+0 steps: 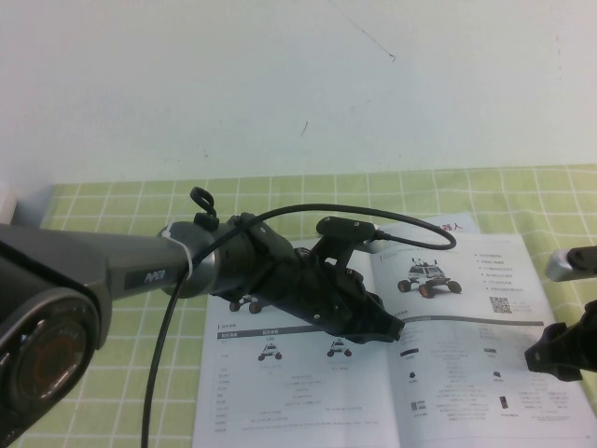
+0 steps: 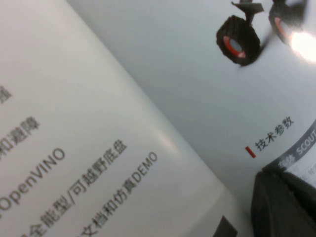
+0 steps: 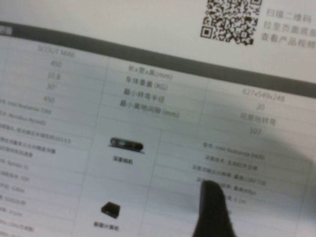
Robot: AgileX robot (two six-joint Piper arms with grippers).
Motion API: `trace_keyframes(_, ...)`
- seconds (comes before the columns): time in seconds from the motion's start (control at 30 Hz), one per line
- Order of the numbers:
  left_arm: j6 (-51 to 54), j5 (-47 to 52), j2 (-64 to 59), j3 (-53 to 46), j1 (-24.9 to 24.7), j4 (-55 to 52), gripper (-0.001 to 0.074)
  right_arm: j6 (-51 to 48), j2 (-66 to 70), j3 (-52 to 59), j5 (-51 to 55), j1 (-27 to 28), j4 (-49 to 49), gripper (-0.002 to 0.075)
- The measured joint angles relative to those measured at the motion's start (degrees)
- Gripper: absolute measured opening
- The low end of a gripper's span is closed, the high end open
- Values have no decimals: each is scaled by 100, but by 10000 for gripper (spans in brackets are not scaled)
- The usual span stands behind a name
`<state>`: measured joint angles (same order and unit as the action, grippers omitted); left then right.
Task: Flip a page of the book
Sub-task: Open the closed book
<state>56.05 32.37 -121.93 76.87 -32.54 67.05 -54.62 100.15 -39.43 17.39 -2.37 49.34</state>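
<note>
The book (image 1: 308,383) lies open on the green checked cloth, a thin glossy white brochure with rover photos, grey tables and a QR code. My left gripper (image 1: 390,329) reaches across from the left and sits low over the book's middle fold, under the rover photo on the right page. In the left wrist view its dark tip (image 2: 284,205) is right against the page (image 2: 173,74). My right gripper (image 1: 552,355) is over the right page's outer edge. In the right wrist view its dark tip (image 3: 212,210) hovers close over the printed table (image 3: 148,98).
The green checked tablecloth (image 1: 121,201) covers the table up to a white wall. A black cable (image 1: 410,224) loops from the left arm above the book's top edge. A pale object (image 1: 7,201) sits at the far left edge.
</note>
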Motion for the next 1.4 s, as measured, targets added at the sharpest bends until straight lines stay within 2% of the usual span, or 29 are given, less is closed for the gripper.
trace_keyframes(0.27,0,0,0,0,0,0,-3,76,-107,-4,61,0,-239,438)
trace_keyframes(0.57,26,11,0,0,0,0,-3,296,-276,76,527,325,-699,295)
trace_keyframes(0.87,26,11,0,0,0,0,-3,257,-211,65,539,336,-578,281)
trace_keyframes(1.07,26,11,0,0,0,0,-3,-332,-103,65,658,377,182,283)
trace_keyframes(1.4,26,11,0,0,0,0,-3,-1960,77,65,1209,384,2191,283)
